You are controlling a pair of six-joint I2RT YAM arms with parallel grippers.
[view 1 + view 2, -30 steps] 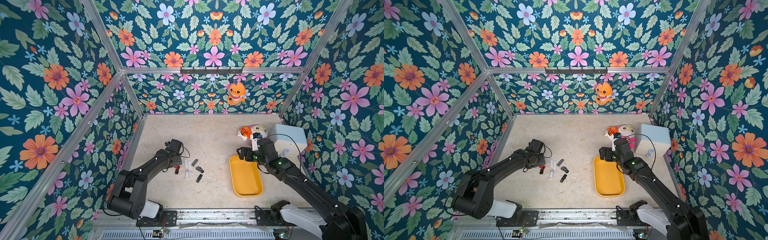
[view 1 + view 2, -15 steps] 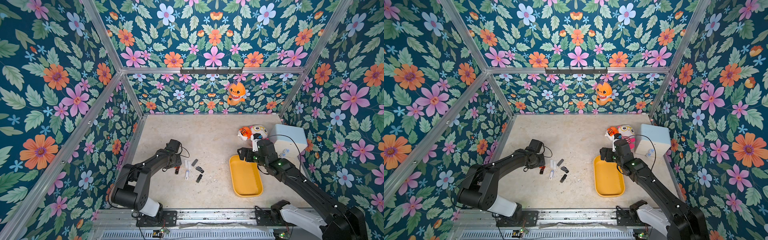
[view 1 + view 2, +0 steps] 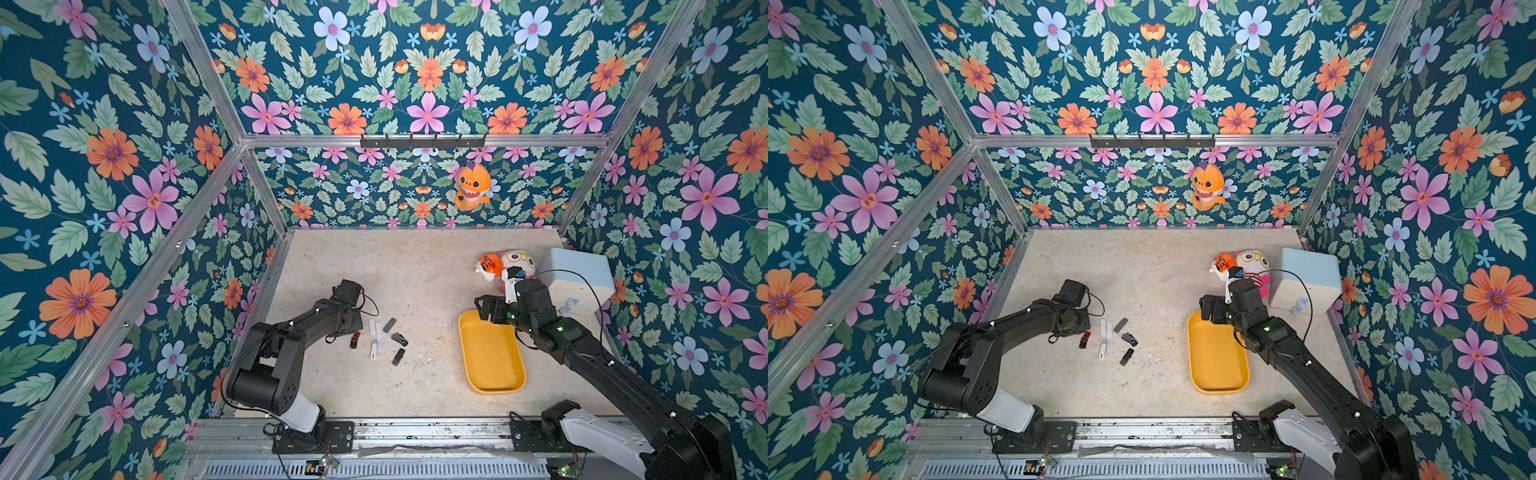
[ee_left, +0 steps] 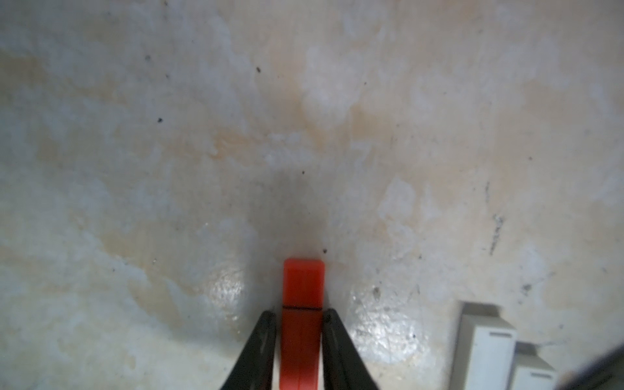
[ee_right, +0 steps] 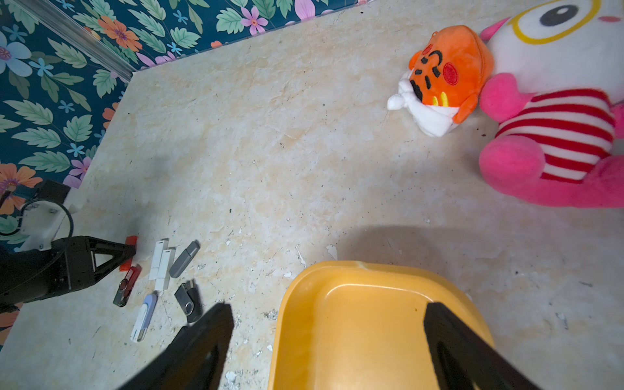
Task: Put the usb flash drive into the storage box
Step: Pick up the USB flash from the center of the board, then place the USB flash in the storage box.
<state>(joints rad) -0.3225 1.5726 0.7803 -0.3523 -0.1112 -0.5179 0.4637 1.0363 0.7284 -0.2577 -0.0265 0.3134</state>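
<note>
Your left gripper clamped on the red drive, drive down at the table beside the other drives, well apart from the box, your right gripper spread wide over its rim.

- Red drive: plain orange-red.
- Box: yellow.
- Spare drives: white, grey, black, pale blue.
- Table: mottled beige and white.
- Walls: dark teal with pink, orange and blue flowers and green leaves.
- Cabinet: pale blue-white.
- Doll: pink, with red-and-white stripes.
- Tiger: orange, with black marks and a white body.
- Arms: black.
</note>
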